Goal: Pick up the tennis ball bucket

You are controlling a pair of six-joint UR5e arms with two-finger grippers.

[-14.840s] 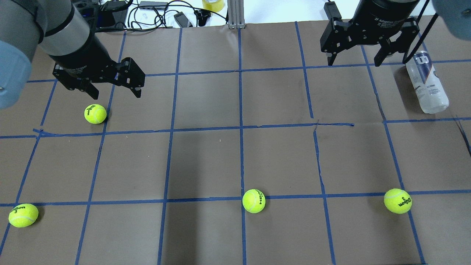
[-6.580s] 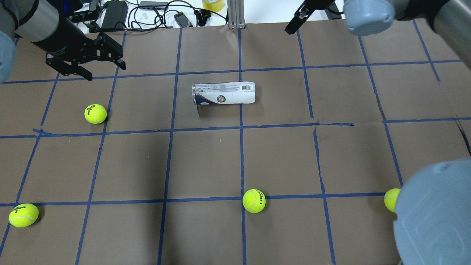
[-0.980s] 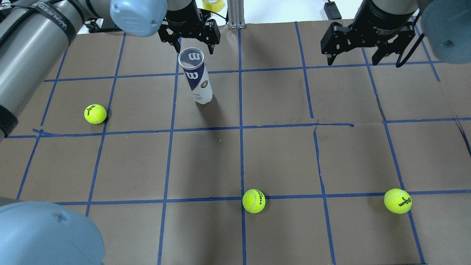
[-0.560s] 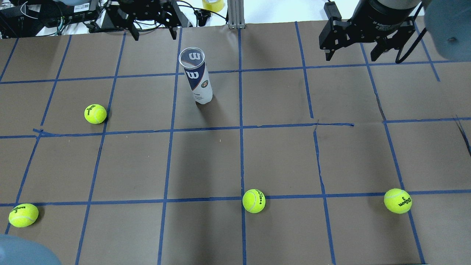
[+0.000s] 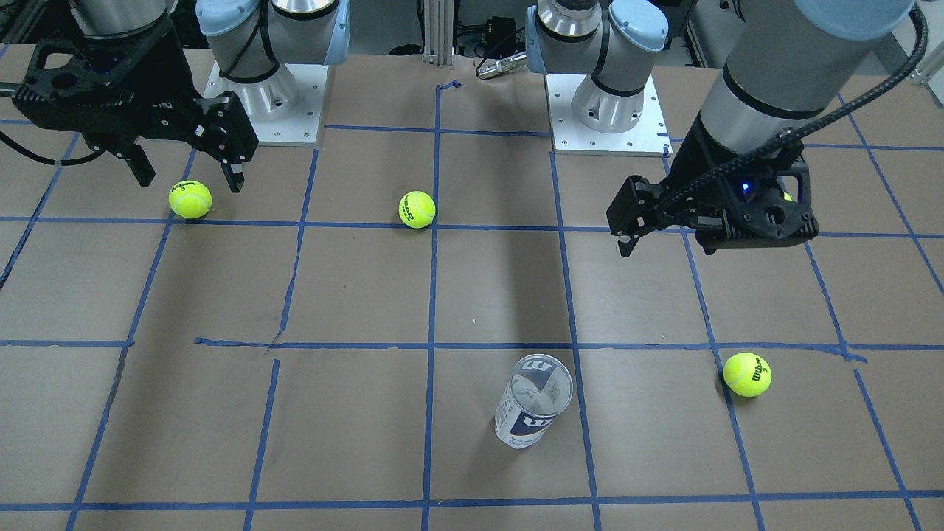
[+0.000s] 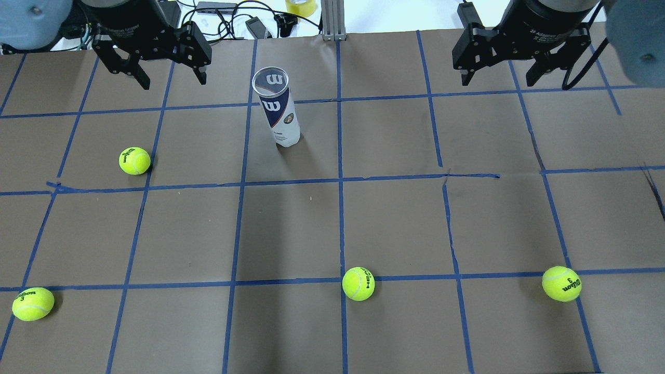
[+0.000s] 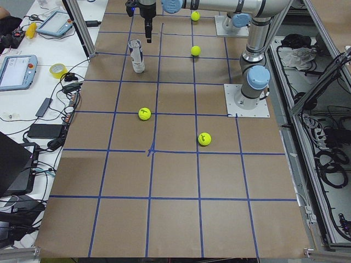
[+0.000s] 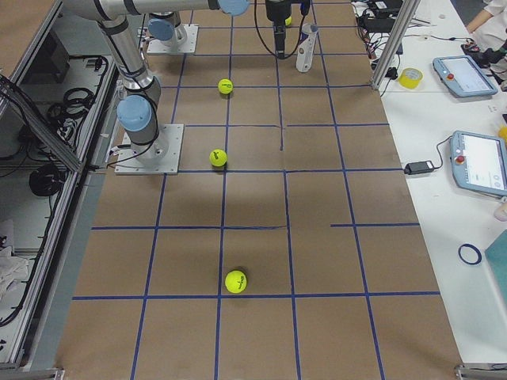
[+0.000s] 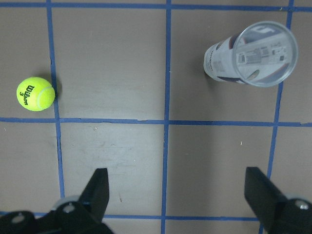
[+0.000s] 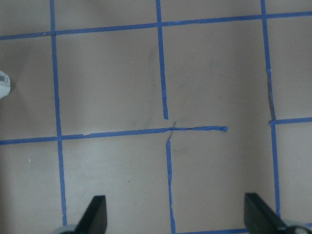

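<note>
The tennis ball bucket (image 6: pixel 278 111) is a clear can with a white and navy label. It stands upright and empty on the brown table, left of centre near the far edge. It also shows in the front view (image 5: pixel 532 402) and at the upper right of the left wrist view (image 9: pixel 251 56). My left gripper (image 6: pixel 171 80) is open and empty. It hangs above the table to the left of the can, apart from it. My right gripper (image 6: pixel 497 82) is open and empty at the far right, well away from the can.
Several yellow-green tennis balls lie about: one left of the can (image 6: pixel 134 160), one at the near left (image 6: pixel 33 303), one near centre (image 6: pixel 358 283), one at the near right (image 6: pixel 561 283). Cables and devices (image 6: pixel 218 15) lie past the far edge.
My left gripper has moved from behind the can to its left and come a little nearer. The can stands still, upright. The right gripper has hardly moved.
</note>
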